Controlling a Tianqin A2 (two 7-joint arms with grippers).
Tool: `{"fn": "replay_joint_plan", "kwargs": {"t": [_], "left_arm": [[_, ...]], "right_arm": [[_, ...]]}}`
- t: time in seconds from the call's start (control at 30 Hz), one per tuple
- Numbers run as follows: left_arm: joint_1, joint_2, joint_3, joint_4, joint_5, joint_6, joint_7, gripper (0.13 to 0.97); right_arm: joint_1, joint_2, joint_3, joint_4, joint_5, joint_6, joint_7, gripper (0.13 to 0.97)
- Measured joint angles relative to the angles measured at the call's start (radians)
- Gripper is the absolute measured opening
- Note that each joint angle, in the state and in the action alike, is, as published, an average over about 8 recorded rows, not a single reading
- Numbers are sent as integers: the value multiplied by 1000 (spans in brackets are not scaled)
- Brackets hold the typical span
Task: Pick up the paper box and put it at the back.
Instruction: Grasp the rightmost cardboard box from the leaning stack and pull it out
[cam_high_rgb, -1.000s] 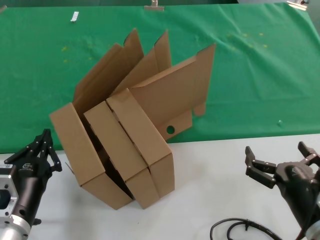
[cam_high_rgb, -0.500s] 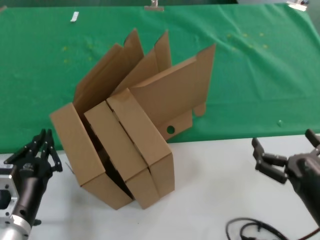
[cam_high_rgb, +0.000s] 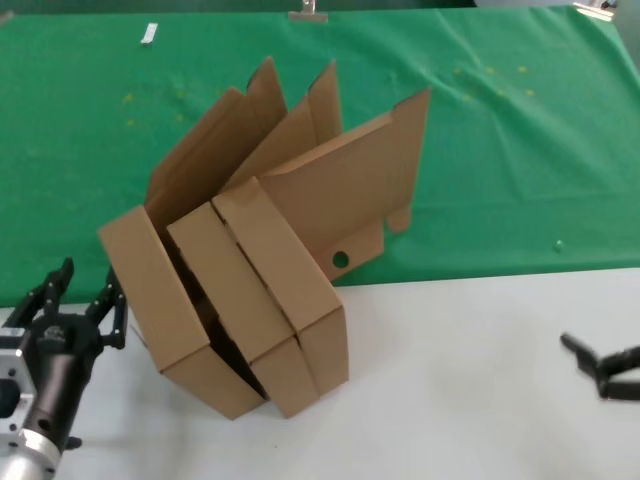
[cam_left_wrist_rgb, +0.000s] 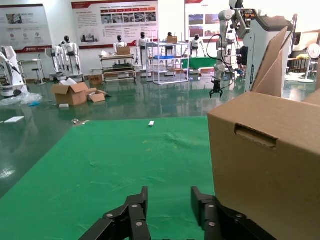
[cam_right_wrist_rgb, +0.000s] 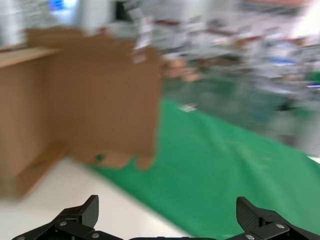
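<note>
A: While the three cartons lean together mid-frame, start at the left: the left end effector (cam_high_rgb: 78, 300) sits low on the white tabletop (cam_high_rgb: 470, 370), fingers spread apart, nothing between them.

B: And right beside it is the paper box (cam_high_rgb: 160, 300), the leftmost of the stack. Its wrist camera shows that cardboard wall (cam_left_wrist_rgb: 265, 165) looming just ahead and off to one side of the open fingers (cam_left_wrist_rgb: 135, 220).

A: So the box lies toward the robot's right of that end effector, close by. Its long axis runs diagonally, near corner on the tabletop, tall lid tilted back over the green cloth (cam_high_rgb: 80, 150).

B: Next along, the other two boxes (cam_high_rgb: 280, 290) rest against it, one lid showing a small round hole (cam_high_rgb: 340, 260).

A: Far right, the right end effector (cam_high_rgb: 600, 365) is barely in frame at the edge, well apart from the stack. Its wrist view shows wide-spread fingers (cam_right_wrist_rgb: 75, 220), empty.

B: My call: the left arm is clearly nearer, and the lift hasn't begun.
</note>
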Motion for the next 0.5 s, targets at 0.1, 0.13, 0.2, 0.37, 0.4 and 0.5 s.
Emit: {"fn": "replay_joint_plan", "kwargs": {"t": [0.1,0.13,0.2,0.37,0.4,0.5], "left_arm": [[0,0,0,0,0,0,0,327],[0,0,0,0,0,0,0,343],[0,0,0,0,0,0,0,360],[0,0,0,0,0,0,0,484],[0,0,0,0,0,0,0,509],[0,0,0,0,0,0,0,559]], "right_arm": [[67,79,-67,-55,0,-123,-15,966],[94,100,-94,-73,1,-165,-20,966],[155,131,-151,-111,8,-253,-32,966],[332,159,-288,-232,20,-479,-59,966],[372,155,-314,-266,19,-526,-65,966],[487,132,-386,-378,14,-655,-87,966]]}}
